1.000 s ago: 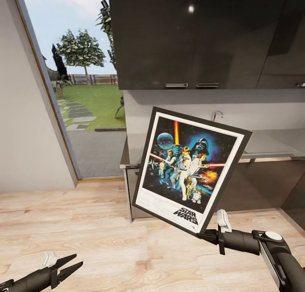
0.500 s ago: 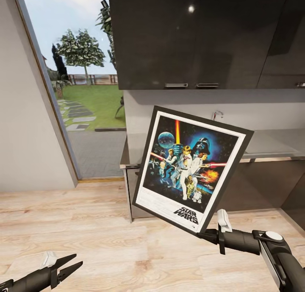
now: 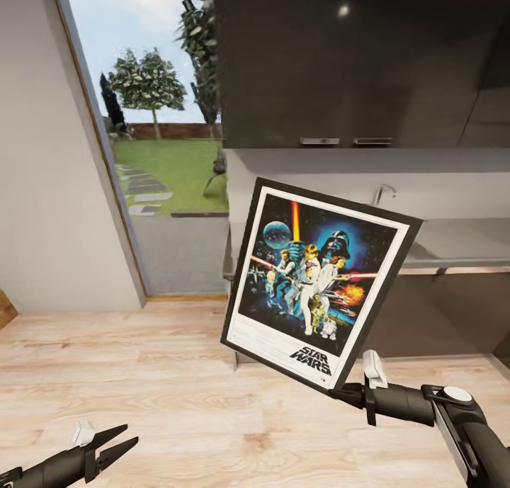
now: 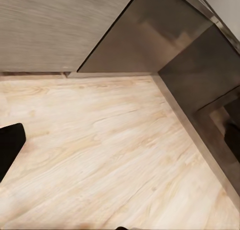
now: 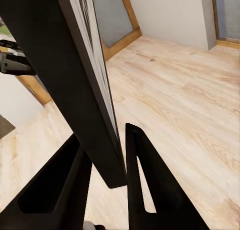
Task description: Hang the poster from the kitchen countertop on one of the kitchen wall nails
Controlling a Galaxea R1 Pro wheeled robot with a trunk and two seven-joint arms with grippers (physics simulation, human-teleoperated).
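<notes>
Compared w/ a second ago the whole head view has slid: window, upper cabinets and counter all sit further right in the pic, so the camera turned; the poster (image 3: 320, 284) and both arms keep the same spots in the pic, i.e. they moved along w/ the robot. A sliver of brown wood now shows at the far left edge by the wall. Right arm reaches in from the lower right, forearm roughly level, wrist pointing left; the right gripper (image 3: 345, 392) is clamped on the poster's bottom right corner, holding it up in the air in front of the robot, tilted w/ its top leaning right, artwork facing the camera. In the right wrist view the 2 dark fingers (image 5: 137, 175) straddle the black frame edge (image 5: 75, 84), closed against it on both sides. Left arm sits low at bottom left, pointing right over the light wood floor (image 3: 142, 375); the left gripper (image 3: 119, 442) holds nothing, jaws a little apart. Behind the poster runs the kitchen countertop (image 3: 453, 244), pale grey, w/ a chrome tap (image 3: 383, 191) at the back wall and dark cabinets (image 3: 354, 56) above. Left wrist view looks down on floor boards and a dark cabinet base (image 4: 150, 37).
</notes>
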